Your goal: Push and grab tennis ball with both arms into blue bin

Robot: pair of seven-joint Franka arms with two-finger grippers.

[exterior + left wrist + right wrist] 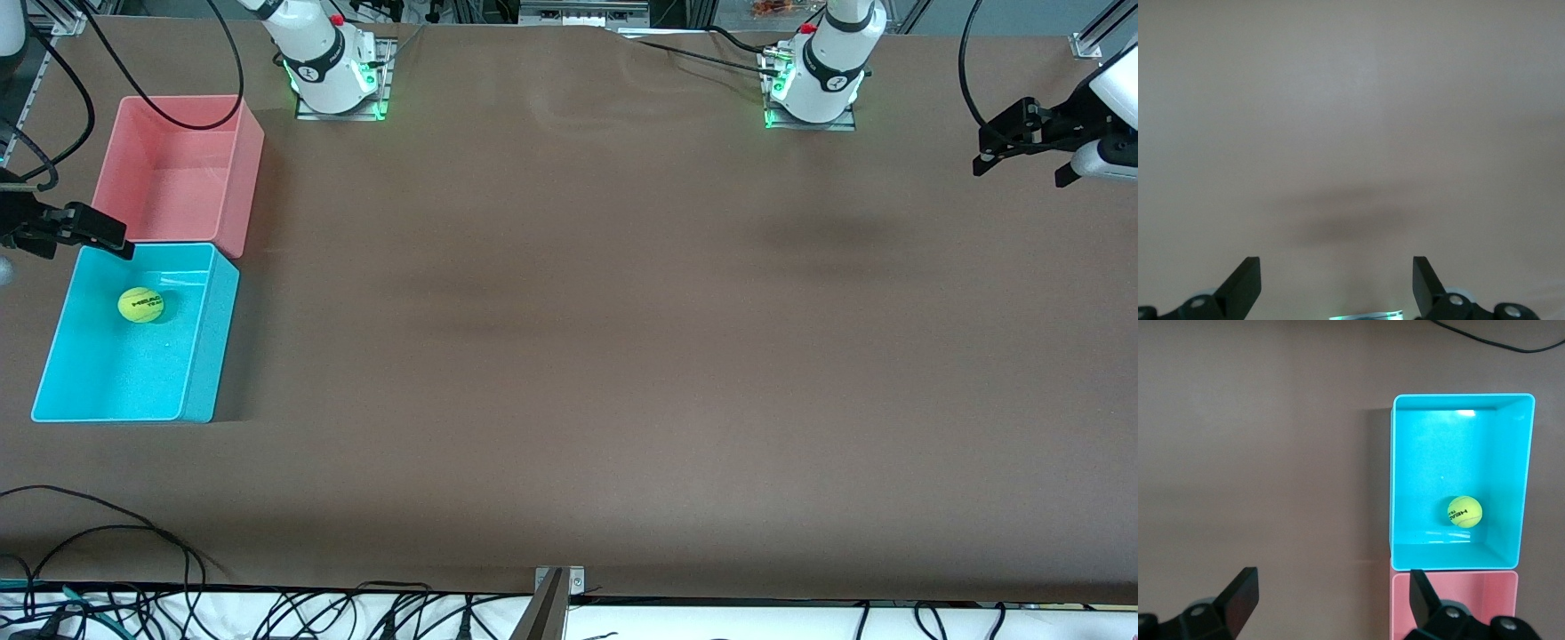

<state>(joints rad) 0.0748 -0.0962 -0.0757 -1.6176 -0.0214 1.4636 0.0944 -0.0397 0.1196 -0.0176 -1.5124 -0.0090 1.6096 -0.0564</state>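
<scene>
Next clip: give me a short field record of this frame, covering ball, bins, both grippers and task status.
ball: tennis ball lies inside the blue bin, free of both grippers
bins: blue bin and pink bin touch end to end at the right arm's end of the table; pink one farther from the front camera
right gripper: open, empty, above the blue bin's edge beside the pink bin
left gripper: open, empty, over bare table at the left arm's end
task status: ball in blue bin, looks done

A wide brown table point(569, 356) — black cables point(98, 533) trailing along its near edge.
</scene>
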